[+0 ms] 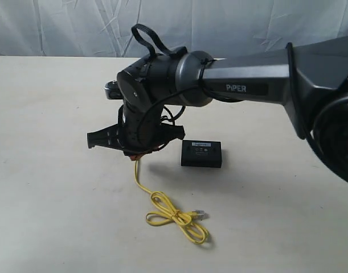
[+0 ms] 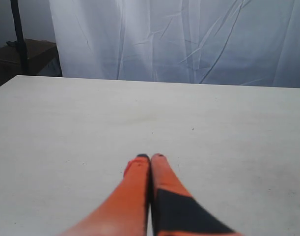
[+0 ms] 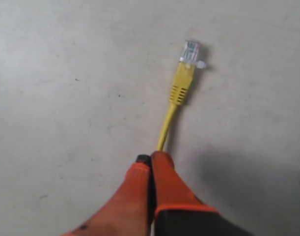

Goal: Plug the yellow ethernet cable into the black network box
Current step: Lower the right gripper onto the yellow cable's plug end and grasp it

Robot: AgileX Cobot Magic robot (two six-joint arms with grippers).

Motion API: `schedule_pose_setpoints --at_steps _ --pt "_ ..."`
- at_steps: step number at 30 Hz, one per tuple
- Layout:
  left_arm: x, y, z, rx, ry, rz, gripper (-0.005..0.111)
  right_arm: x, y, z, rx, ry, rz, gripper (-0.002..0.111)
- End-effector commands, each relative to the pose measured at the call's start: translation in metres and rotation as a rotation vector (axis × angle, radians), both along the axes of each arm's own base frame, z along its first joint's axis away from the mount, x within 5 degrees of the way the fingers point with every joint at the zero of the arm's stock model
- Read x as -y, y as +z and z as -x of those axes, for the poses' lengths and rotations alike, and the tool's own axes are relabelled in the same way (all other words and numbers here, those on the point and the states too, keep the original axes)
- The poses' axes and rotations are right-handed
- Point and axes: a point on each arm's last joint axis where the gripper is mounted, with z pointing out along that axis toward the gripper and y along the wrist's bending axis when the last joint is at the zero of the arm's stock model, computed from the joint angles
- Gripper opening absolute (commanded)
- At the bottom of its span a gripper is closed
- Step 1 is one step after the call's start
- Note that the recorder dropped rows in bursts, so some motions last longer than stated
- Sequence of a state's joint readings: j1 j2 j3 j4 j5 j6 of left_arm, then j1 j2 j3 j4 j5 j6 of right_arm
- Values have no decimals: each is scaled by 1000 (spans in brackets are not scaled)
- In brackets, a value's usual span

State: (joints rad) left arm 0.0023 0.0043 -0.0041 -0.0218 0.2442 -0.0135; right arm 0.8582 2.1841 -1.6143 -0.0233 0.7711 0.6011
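**Status.** The grasp is not yet made; the insertion is not yet done.

**Left gripper.** The orange-fingered left gripper (image 2: 150, 157) is fully closed, tips touching, with nothing between them. It points across a bare stretch of the pale matte table (image 2: 66, 123). The left arm does not appear in the exterior view.

**Right gripper.** The right gripper (image 3: 150, 157) is closed on nothing, above the thin bright yellow ethernet cable (image 3: 181, 87), a short way behind the yellow boot. The small clear plastic plug (image 3: 191, 50) lies on the table beyond the fingertips. In the exterior view the cord runs along the table from beneath this gripper and ends in loose loops, with the second clear plug (image 1: 200, 214) lying beside them.

**Target.** The small flat black network box (image 1: 201, 153), with a pale label strip on top, lies on the table just to the right of the right gripper and apart from it. No plug is seated in it. Judged remaining: open the right gripper, grasp the cable, align its plug with the socket and push it home.

**Limits of view.**
- No socket is visible, so the face that carries it cannot be determined.
- In the exterior view the dark grey right arm (image 1: 248, 79) covers the plug by its fingertips, so the gap between plug and box is not shown.
- The right wrist view does not include the box.
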Motion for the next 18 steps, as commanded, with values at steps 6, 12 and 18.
schedule_pose_setpoints --at_steps 6,12,18 --pt "0 0 0 12 6 -2 0 -3 -10 -6 33 -68 -10 16" --pt "0 0 0 12 6 -2 0 -4 -24 -6 14 -76 0 39" --pt "0 0 0 12 6 -2 0 -2 -31 -5 -7 -74 38 14"
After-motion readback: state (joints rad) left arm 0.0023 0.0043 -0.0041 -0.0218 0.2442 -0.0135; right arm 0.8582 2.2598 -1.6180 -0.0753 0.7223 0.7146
